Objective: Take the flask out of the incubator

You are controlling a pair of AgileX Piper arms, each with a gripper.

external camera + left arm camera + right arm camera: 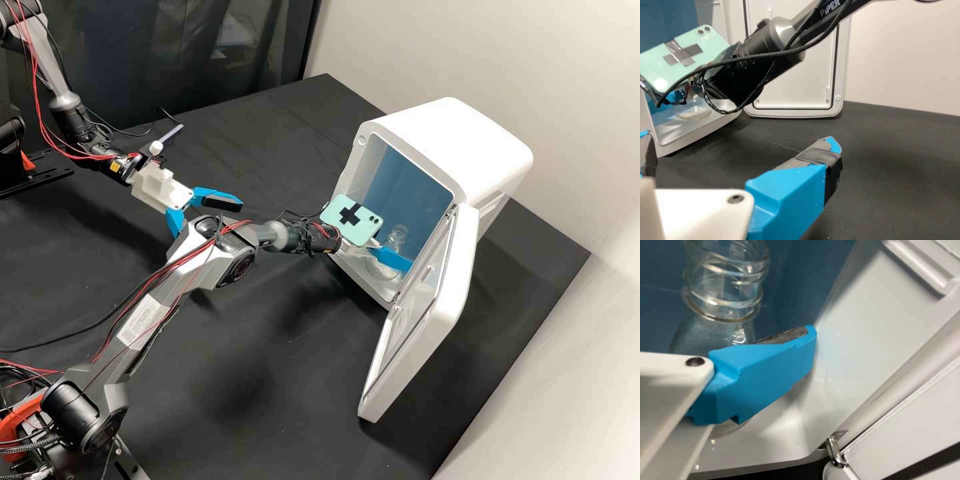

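Observation:
A clear glass flask (398, 237) stands upright on the floor of the white incubator (453, 140), whose door (420, 313) hangs wide open. My right gripper (385, 257) is inside the chamber, open, low beside the flask. In the right wrist view one blue finger (760, 370) lies close alongside the flask (722, 295), at its shoulder; I cannot tell whether it touches. My left gripper (203, 213) hangs open and empty above the bench, well left of the incubator, one finger (805, 175) over black cloth.
A mint-green phone-like block (352, 217) rides on the right wrist at the incubator's mouth. The right arm's elbow (213, 253) sits just under the left gripper. Black bench cloth lies bare in front; a white wall stands behind the incubator.

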